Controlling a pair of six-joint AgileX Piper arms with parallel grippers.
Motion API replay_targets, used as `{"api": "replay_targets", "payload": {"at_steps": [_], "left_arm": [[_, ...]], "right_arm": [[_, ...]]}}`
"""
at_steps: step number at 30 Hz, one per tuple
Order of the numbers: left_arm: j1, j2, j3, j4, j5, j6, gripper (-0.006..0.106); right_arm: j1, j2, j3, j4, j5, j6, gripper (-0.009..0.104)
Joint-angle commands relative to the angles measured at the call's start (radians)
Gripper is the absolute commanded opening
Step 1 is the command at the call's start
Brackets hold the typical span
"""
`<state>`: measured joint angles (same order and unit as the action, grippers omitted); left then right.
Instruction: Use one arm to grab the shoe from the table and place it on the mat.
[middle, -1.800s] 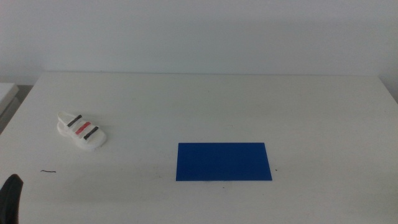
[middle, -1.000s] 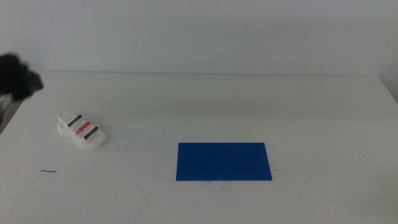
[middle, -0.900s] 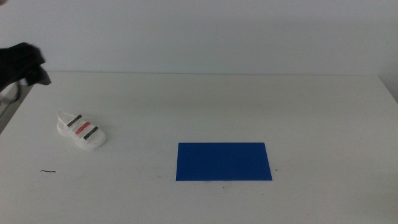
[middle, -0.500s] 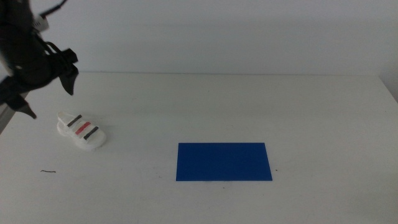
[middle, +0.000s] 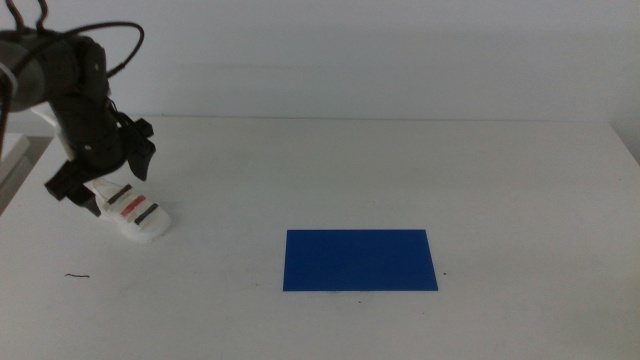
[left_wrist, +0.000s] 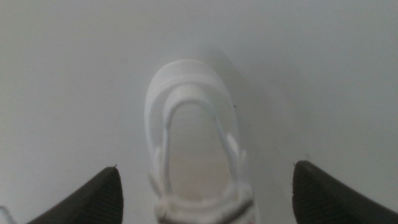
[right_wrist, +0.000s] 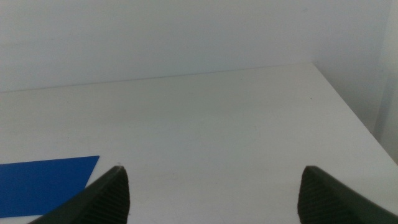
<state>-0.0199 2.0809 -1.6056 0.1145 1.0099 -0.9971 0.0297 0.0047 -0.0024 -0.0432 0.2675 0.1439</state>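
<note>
1. The desk (middle: 400, 170) is a wide, plain white top carrying a few tiny dark specks and a short dark thread-like mark near its front left edge. Behind it stands a bare, pale grey wall.
2. A dark blue mat (middle: 360, 260) lies flat near the middle of the desk, toward the front; it is a thin, solid-coloured rectangle with nothing on it.
3. The shoe (middle: 132, 208) rests on the desk far to the left, well apart from the mat. It is small and white, sandal-like, with a thick sole, two black straps and one red strap between them.
4. In the left wrist view the shoe (left_wrist: 196, 143) is seen end-on, its rounded white end and looped strap lying between the two dark jaws.
5. The arm (middle: 70, 90), dark grey and black with a looping black cable, comes in from the left; its left tool (middle: 100, 175) hangs over the rear end of the shoe with jaws spread wide, either side of it, gripping nothing.
6. The right tool (right_wrist: 214, 193) waits off to the side with jaws wide apart, out of the middle view.
</note>
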Motion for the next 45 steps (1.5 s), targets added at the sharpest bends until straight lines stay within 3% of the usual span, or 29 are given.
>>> {"api": "replay_targets", "payload": {"at_steps": [1, 6, 10, 13, 16, 19, 22, 31, 34, 38, 45], "left_arm": [[0.012, 0.025, -0.01, -0.019, -0.023, -0.023, 0.094], [0.012, 0.075, -0.01, -0.03, -0.073, 0.012, 0.092], [0.012, 0.081, -0.01, -0.04, -0.058, 0.044, 0.076], [0.012, 0.062, -0.01, -0.04, -0.013, 0.076, 0.047], [0.003, 0.011, -0.012, -0.104, 0.031, 0.112, 0.018], [-0.058, -0.025, -0.042, -0.084, 0.089, 0.11, -0.002], [-0.153, -0.016, -0.122, -0.058, 0.211, 0.151, -0.002], [-0.493, 0.061, -0.313, -0.064, 0.211, 0.483, -0.002], [-0.59, 0.096, -0.36, -0.07, 0.211, 0.71, -0.002], [-0.672, 0.11, -0.36, -0.022, 0.211, 1.162, -0.002], [-0.728, 0.147, -0.36, -0.02, 0.211, 1.566, -0.002]], "right_arm": [[0.0, -0.005, 0.002, -0.005, -0.006, -0.006, 0.079], [0.0, -0.005, 0.002, -0.005, -0.006, -0.006, 0.079], [0.0, -0.005, 0.002, -0.005, -0.006, -0.006, 0.079], [0.0, -0.005, 0.002, -0.005, -0.006, -0.006, 0.079], [0.0, -0.005, 0.002, -0.005, -0.006, -0.006, 0.079], [0.0, -0.005, 0.002, -0.005, -0.006, -0.006, 0.079], [0.0, -0.005, 0.002, -0.005, -0.006, -0.006, 0.079], [0.0, -0.005, 0.002, -0.005, -0.006, -0.006, 0.079], [0.0, -0.005, 0.002, -0.005, -0.006, -0.006, 0.079], [0.0, -0.005, 0.002, -0.005, -0.006, -0.006, 0.079], [0.0, -0.005, 0.002, -0.005, -0.006, -0.006, 0.079]]}}
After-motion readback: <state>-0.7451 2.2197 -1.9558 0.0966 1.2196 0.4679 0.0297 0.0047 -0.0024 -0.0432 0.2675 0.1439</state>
